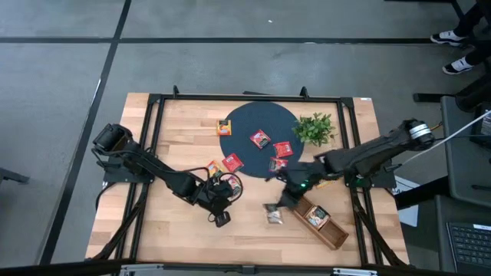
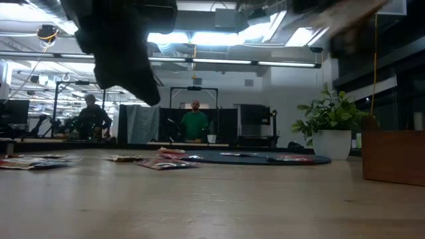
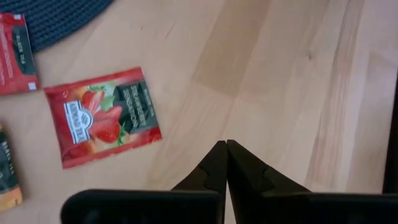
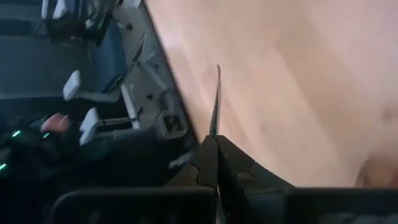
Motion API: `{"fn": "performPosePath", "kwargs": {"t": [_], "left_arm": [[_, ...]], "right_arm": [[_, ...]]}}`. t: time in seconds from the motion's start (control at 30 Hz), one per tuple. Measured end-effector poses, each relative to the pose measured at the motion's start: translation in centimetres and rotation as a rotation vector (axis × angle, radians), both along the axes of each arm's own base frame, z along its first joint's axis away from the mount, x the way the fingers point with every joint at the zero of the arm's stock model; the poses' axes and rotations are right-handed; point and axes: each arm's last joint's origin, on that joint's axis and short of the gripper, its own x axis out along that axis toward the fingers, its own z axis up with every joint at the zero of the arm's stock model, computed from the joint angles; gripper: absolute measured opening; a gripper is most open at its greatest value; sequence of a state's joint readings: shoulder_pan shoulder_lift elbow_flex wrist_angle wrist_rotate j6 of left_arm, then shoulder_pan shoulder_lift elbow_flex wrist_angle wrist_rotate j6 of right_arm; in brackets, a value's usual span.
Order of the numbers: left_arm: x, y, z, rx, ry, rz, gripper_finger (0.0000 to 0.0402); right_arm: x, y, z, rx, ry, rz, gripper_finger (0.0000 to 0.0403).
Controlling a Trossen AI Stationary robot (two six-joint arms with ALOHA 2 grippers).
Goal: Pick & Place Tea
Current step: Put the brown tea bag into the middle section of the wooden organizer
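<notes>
Wooden table [image 1: 176, 230] bounded by a black frame; the front-left quarter is bare wood, and so is the strip in front of the left arm. Dark round mat [image 1: 245, 123] sits at back centre, with a small green plant [image 1: 314, 128] just beside its right edge. Wooden tray [image 1: 322, 224] lies at an angle near the front-right corner, with one packet in it. Tea packets: three red ones on the mat [image 1: 261, 139], one red at the mat's front edge [image 1: 232, 162], an orange one just left of that [image 1: 214, 167], one at the mat's left edge [image 1: 224, 126], one held in the right gripper. Left gripper [image 3: 227, 155] is low over bare wood front of centre, fingers pressed together, empty; a red strawberry packet [image 3: 102, 117] lies near it, not touching. Right gripper [image 4: 215, 146] hangs above the tray's left end, fingers clamped on a thin packet seen edge-on [image 4: 215, 102].
</notes>
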State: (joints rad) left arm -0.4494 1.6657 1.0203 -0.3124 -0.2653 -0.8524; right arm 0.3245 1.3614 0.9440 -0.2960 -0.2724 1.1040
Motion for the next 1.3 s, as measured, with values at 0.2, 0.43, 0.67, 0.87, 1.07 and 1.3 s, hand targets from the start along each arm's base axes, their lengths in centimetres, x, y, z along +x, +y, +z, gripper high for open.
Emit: {"fn": "performPosePath", "kwargs": {"t": [0.2, 0.43, 0.67, 0.87, 1.07, 1.3], "left_arm": [[0.5, 0.7, 0.2, -0.011, -0.024, 0.025, 0.0003], [1.0, 1.5, 0.3, 0.005, -0.036, 0.017, 0.0006], [1.4, 2.2, 0.3, -0.025, -0.037, 0.010, 0.0009], [1.5, 2.5, 0.3, -0.028, -0.035, 0.017, 0.0002], [1.5, 2.5, 0.3, -0.027, -0.036, 0.018, 0.0008], [1.5, 2.5, 0.3, -0.025, -0.037, 0.019, 0.0003]], "right_arm": [[-4.4, 1.7, 1.7, -0.050, 0.098, -0.083, 0.0002], [-7.9, 3.8, 1.8, -0.100, 0.185, -0.180, 0.0002], [-10.5, 5.6, 1.2, -0.135, 0.267, -0.245, 0.0002], [-13.0, 6.4, 0.7, -0.176, 0.359, -0.313, 0.0002], [-14.6, 6.7, 0.4, -0.224, 0.355, -0.418, 0.0002], [-15.1, 6.4, 0.2, -0.242, 0.382, -0.460, 0.0002]]}}
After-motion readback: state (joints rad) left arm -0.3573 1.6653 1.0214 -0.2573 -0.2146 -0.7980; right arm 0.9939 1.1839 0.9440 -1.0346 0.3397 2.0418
